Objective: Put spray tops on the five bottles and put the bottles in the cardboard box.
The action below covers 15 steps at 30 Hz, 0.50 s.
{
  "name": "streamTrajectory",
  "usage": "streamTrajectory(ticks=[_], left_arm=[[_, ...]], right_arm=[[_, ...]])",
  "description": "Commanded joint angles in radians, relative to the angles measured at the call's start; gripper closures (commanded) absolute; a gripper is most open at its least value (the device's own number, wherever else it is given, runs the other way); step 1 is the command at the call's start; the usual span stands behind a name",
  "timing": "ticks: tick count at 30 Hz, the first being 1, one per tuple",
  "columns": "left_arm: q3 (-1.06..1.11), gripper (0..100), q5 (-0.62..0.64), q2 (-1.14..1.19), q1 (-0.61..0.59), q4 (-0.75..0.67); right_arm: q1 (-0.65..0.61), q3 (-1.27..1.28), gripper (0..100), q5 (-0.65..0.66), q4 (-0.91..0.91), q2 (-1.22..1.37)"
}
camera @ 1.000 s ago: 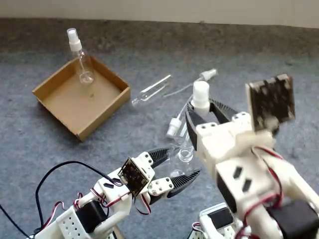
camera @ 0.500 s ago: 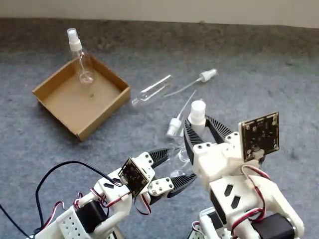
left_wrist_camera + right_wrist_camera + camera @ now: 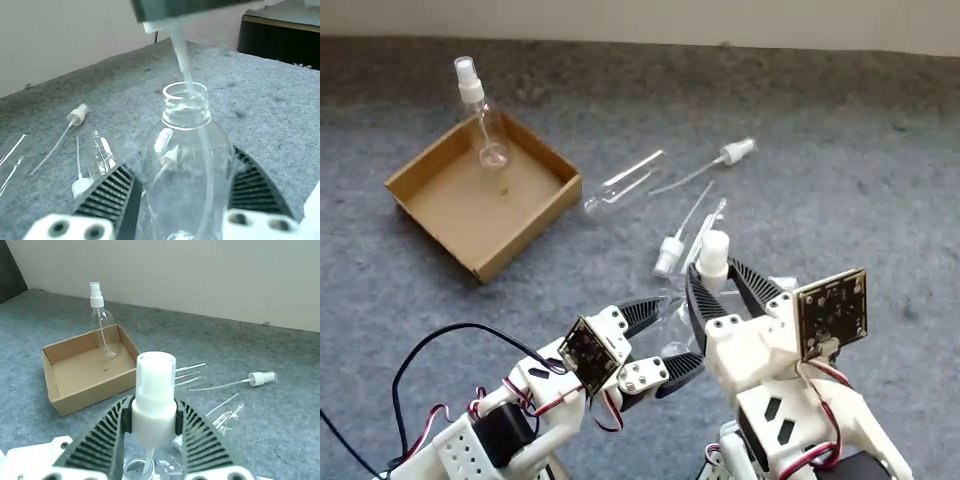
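Since a second ago, the right gripper [image 3: 715, 268] has been brought down and closer. The spray top [image 3: 155, 390] it is clenched on now sits just above the open bottle [image 3: 187, 165]. The thin tube [image 3: 182, 55] under the top is already poked down through the bottle's neck. The bottle is held upright by the left gripper [image 3: 672, 335], which is closed round its wide belly, near the front of the counter [image 3: 840, 170].

The bottle is judged to be light, thin and smooth. It could slip, or be squashed if it is squeezed hard. It is best held round the belly, as it is now, with the neck left free. The spray top looks small and hard, and is best held by its collar. Its tube looks bendy and should not be pinched.

One finished bottle [image 3: 490, 130] is stood in the far corner of the box [image 3: 525, 240]. An empty bottle [image 3: 625, 180] is lying on the counter beside the box. One loose spray top [image 3: 735, 152] is lying farther off, and a second loose top [image 3: 668, 258] is lying just beside the held bottle.
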Motion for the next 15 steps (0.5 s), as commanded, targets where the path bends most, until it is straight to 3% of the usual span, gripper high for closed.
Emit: streamTrajectory(ticks=[1, 4, 9, 15], left_arm=[[0.022, 91, 0.003, -0.002, 0.001, 0.002], [0.022, 91, 0.003, -0.002, 0.001, 0.002], [0.022, 91, 0.003, -0.002, -0.002, 0.002], [0.022, 91, 0.009, -0.002, -0.094, 0.002]], right_arm=[[-0.094, -0.001, 99.1, 0.051, 0.056, -0.028], [-0.159, -0.001, 99.1, 0.08, 0.102, -0.033], [-0.142, 0.001, 99.1, 0.086, 0.128, -0.036], [-0.142, -0.001, 96.9, 0.087, 0.183, -0.036]])
